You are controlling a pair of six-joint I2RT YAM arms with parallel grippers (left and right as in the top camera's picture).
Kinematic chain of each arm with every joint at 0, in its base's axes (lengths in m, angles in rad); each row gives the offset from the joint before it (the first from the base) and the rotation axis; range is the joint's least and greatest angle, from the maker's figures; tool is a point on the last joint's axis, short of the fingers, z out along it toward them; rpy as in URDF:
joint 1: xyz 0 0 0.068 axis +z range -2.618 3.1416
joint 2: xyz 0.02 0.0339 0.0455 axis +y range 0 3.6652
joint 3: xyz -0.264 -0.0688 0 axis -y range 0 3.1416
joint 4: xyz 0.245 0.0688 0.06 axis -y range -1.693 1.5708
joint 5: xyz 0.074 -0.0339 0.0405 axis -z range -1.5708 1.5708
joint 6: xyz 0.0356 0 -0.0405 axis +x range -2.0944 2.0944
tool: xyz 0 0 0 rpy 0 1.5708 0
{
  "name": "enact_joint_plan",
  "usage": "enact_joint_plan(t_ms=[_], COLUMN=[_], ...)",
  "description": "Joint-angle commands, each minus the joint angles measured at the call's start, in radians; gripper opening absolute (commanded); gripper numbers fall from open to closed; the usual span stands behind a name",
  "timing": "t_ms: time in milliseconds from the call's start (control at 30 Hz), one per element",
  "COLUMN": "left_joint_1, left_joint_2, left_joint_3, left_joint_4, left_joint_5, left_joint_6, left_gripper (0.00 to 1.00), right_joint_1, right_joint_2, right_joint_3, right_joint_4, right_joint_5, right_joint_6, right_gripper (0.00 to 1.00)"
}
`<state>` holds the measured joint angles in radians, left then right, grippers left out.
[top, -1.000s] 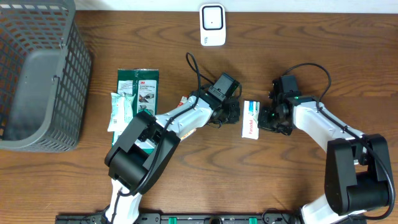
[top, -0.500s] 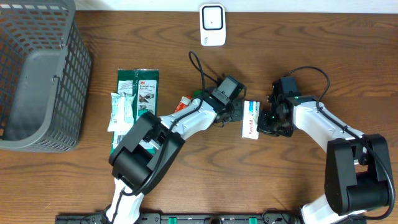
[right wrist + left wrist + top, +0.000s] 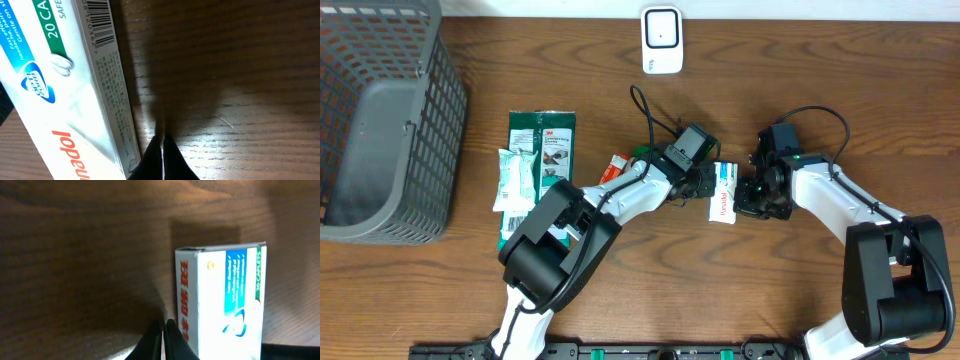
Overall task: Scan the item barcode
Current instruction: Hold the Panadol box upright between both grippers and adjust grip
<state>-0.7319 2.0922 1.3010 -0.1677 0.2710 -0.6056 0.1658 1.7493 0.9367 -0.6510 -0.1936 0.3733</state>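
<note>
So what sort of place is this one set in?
Probably a mock shop checkout: a grey mesh basket, a small white scanner at the far edge, and packaged goods such as a Panadol box on the wooden table.

A shop-checkout setup, shown by scanner (image 3: 661, 40), plastic basket (image 3: 445, 110) and packaged goods (image 3: 542, 140).

Overhead, a fixed camera looks straight down on the whole wooden surface (image 3: 720, 290), from the basket (image 3: 445, 130) at the upper left to the scanner (image 3: 661, 40) at top centre. Each wrist camera sits close above the wood, looking along its own tips: the left claw (image 3: 164, 330) and the right claw (image 3: 161, 145) both show at bottom centre. All three views share the box (image 3: 723, 190). It sits mid-frame overhead, on the right in the left wrist view and on the left in the right wrist view.
</note>
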Motion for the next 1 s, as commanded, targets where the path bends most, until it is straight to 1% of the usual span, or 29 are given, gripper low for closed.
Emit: enact_joint_plan(t_ms=[0,133,633,967], left_joint_1=[-0.011,-0.011,-0.062,-0.073], left_joint_2=[-0.002,-0.034,-0.036,-0.151], left_joint_3=[-0.027,-0.027,-0.024,-0.023], left_joint_4=[-0.04,-0.039,-0.043,-0.055], left_joint_5=[0.028,0.036,0.032,0.036], left_joint_6=[0.002,0.002,0.002,0.002], left_gripper=[0.07,0.08,0.08,0.07], right_joint_1=[0.006,0.006,0.006,0.006], right_joint_2=[0.016,0.016,0.016,0.016], right_joint_3=[-0.023,-0.023,-0.023,-0.023], right_joint_4=[0.004,0.005,0.018,0.019], right_joint_5=[0.001,-0.021,-0.025,-0.025], right_joint_6=[-0.017,-0.042,-0.05,-0.06], right_gripper=[0.01,0.01,0.01,0.01])
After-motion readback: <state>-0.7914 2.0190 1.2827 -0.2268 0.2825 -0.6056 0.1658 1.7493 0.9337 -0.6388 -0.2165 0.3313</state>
